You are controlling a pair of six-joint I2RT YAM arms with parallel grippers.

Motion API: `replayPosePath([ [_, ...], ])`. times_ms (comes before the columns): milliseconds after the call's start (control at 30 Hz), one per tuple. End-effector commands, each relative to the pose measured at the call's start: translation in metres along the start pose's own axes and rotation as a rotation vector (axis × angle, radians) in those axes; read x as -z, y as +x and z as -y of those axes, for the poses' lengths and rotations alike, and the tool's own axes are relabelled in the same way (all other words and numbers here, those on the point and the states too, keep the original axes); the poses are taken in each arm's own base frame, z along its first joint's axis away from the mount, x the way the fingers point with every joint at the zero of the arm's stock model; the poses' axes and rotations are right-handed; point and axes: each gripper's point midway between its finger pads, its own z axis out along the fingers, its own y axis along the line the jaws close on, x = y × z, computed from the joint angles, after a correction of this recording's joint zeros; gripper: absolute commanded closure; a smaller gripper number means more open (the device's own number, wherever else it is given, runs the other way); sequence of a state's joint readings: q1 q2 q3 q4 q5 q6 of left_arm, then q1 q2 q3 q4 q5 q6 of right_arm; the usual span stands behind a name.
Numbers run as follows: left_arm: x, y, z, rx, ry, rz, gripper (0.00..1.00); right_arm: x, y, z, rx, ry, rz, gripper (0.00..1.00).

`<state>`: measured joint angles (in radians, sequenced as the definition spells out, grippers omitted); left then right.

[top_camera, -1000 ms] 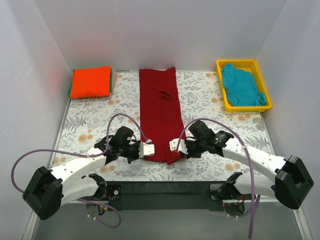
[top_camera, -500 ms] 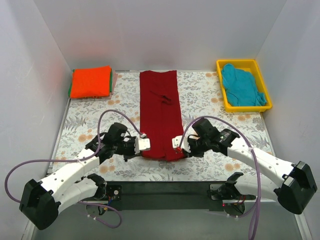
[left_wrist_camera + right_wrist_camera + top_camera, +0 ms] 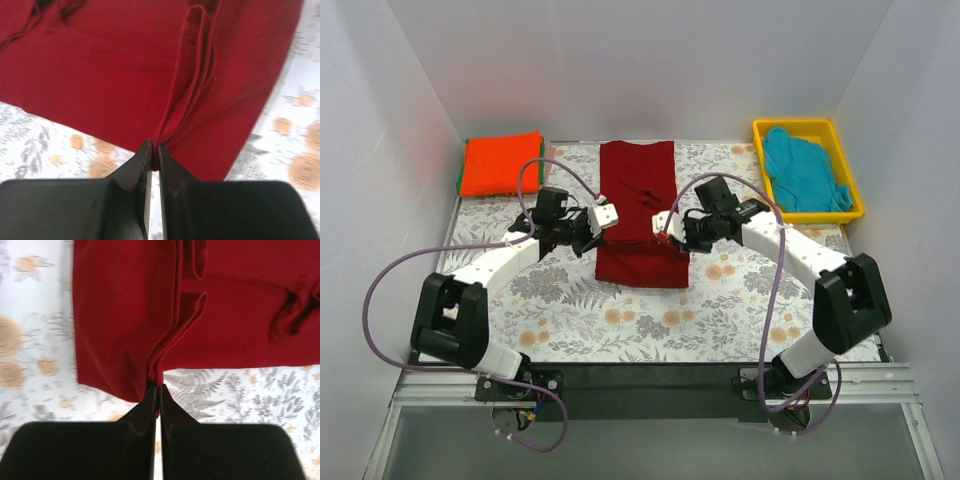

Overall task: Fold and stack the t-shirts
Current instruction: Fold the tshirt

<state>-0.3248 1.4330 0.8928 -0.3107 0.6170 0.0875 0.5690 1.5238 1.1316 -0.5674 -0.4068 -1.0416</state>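
Observation:
A dark red t-shirt (image 3: 638,215) lies in the middle of the floral table, its near part doubled back over the rest. My left gripper (image 3: 607,216) is shut on the shirt's left edge, and the wrist view shows red cloth (image 3: 150,75) pinched between its tips (image 3: 154,148). My right gripper (image 3: 663,222) is shut on the right edge, with a bunched fold (image 3: 165,330) caught at its tips (image 3: 157,386). A folded orange-red t-shirt (image 3: 501,163) tops a stack at the back left. A teal t-shirt (image 3: 803,172) lies crumpled in the yellow bin (image 3: 763,131).
The yellow bin stands at the back right corner. Green and pink edges (image 3: 546,165) show beside and under the orange-red stack. White walls close in the table on three sides. Purple cables (image 3: 395,270) loop from both arms over the near part of the table.
Both grippers have carried the dark red shirt's near edge away from the arm bases toward the back, folding only the near part of the shirt over. Both arms now reach further over the table.

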Motion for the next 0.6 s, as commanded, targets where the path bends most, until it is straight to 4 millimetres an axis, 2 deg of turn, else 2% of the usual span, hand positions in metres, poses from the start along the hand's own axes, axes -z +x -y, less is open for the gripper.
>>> replayPosePath([
  [0, -0.003, -0.026, -0.048, -0.101, -0.097, 0.084, 1.00, 0.002, -0.004, 0.048, 0.097, 0.068, 0.029, 0.99],
  [33, -0.004, -0.025, -0.057, -0.104, -0.112, 0.085, 1.00, 0.005, -0.008, 0.062, 0.116, 0.092, 0.034, 0.99],
  [100, -0.014, -0.019, -0.073, -0.091, -0.119, 0.083, 1.00, -0.004, 0.000, 0.075, 0.124, 0.086, 0.022, 0.99],
  [133, -0.013, -0.025, -0.085, -0.102, -0.137, 0.095, 1.00, -0.008, 0.001, 0.087, 0.128, 0.091, 0.022, 0.99],
  [167, -0.020, -0.020, -0.094, -0.091, -0.143, 0.090, 1.00, -0.010, 0.001, 0.093, 0.133, 0.094, 0.023, 0.99],
  [233, -0.021, -0.024, -0.112, -0.096, -0.169, 0.108, 1.00, -0.016, 0.003, 0.112, 0.151, 0.105, 0.024, 0.99],
  [300, -0.031, -0.017, -0.127, -0.095, -0.182, 0.103, 1.00, -0.020, 0.008, 0.124, 0.154, 0.113, 0.022, 0.99],
  [333, -0.030, -0.022, -0.139, -0.104, -0.202, 0.113, 1.00, -0.031, 0.015, 0.128, 0.146, 0.099, 0.019, 0.99],
  [367, -0.033, -0.020, -0.144, -0.104, -0.208, 0.111, 1.00, -0.031, 0.011, 0.140, 0.158, 0.116, 0.024, 0.99],
  [400, -0.044, -0.007, -0.147, -0.089, -0.197, 0.091, 1.00, -0.034, 0.014, 0.147, 0.160, 0.122, 0.019, 0.99],
  [433, -0.047, -0.004, -0.153, -0.083, -0.206, 0.086, 1.00, -0.048, 0.024, 0.151, 0.149, 0.113, -0.002, 0.99],
  [467, -0.050, -0.007, -0.162, -0.086, -0.222, 0.092, 1.00, -0.052, 0.028, 0.156, 0.144, 0.116, -0.010, 0.99],
  [500, -0.058, 0.003, -0.166, -0.067, -0.222, 0.074, 1.00, -0.050, 0.024, 0.170, 0.150, 0.144, -0.007, 0.99],
  [533, -0.062, 0.002, -0.174, -0.077, -0.237, 0.082, 1.00, -0.058, 0.033, 0.174, 0.137, 0.141, -0.020, 0.99],
  [567, -0.065, 0.002, -0.179, -0.072, -0.246, 0.087, 1.00, -0.058, 0.035, 0.182, 0.135, 0.161, -0.025, 0.98],
])
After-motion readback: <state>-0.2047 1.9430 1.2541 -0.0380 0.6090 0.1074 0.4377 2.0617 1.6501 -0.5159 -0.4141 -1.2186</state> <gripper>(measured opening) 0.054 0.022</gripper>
